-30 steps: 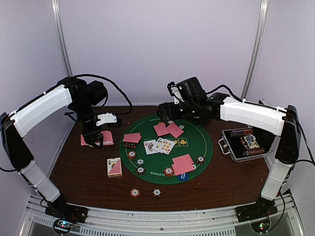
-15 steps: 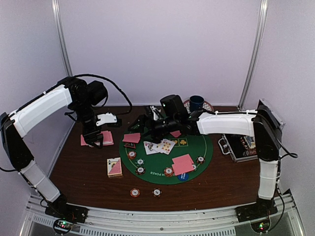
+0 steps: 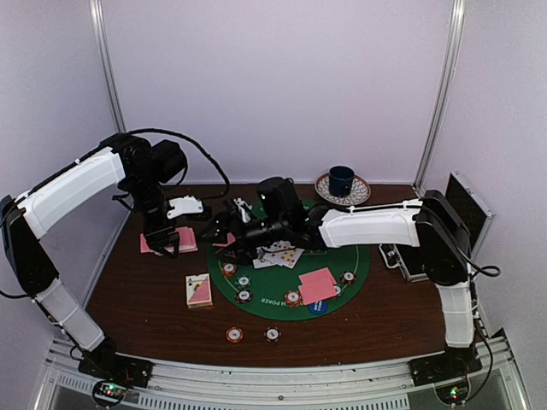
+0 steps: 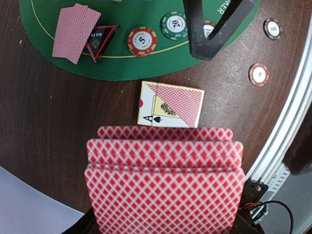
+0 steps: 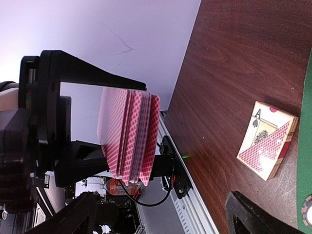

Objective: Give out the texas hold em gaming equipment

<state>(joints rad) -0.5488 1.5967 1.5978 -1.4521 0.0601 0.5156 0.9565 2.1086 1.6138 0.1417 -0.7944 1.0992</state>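
Note:
My left gripper [image 3: 162, 241] is shut on a fanned stack of pink-backed cards [image 4: 163, 185], held flat above the table's left side; the stack also shows in the right wrist view [image 5: 129, 134]. My right gripper [image 3: 215, 232] is open and empty, stretched left across the green felt mat [image 3: 346, 256], close to that stack. One of its fingers [image 4: 195, 29] hangs over the mat's edge. Face-up cards [image 3: 278, 252], pink card pairs [image 3: 317, 284] [image 4: 74, 31], a triangle marker [image 4: 100, 41] and chips [image 4: 142, 41] lie on the mat.
A card box showing an ace [image 3: 199, 290] [image 4: 170, 105] [image 5: 268, 146] lies left of the mat. Two chips [image 3: 234, 335] [image 3: 272, 334] sit near the front edge. A blue mug [image 3: 342, 179] stands at the back. A black case [image 3: 466, 201] is at the right.
My right arm has swung left from the mat's far side to beside the left gripper's cards. The left arm and its cards have not moved.

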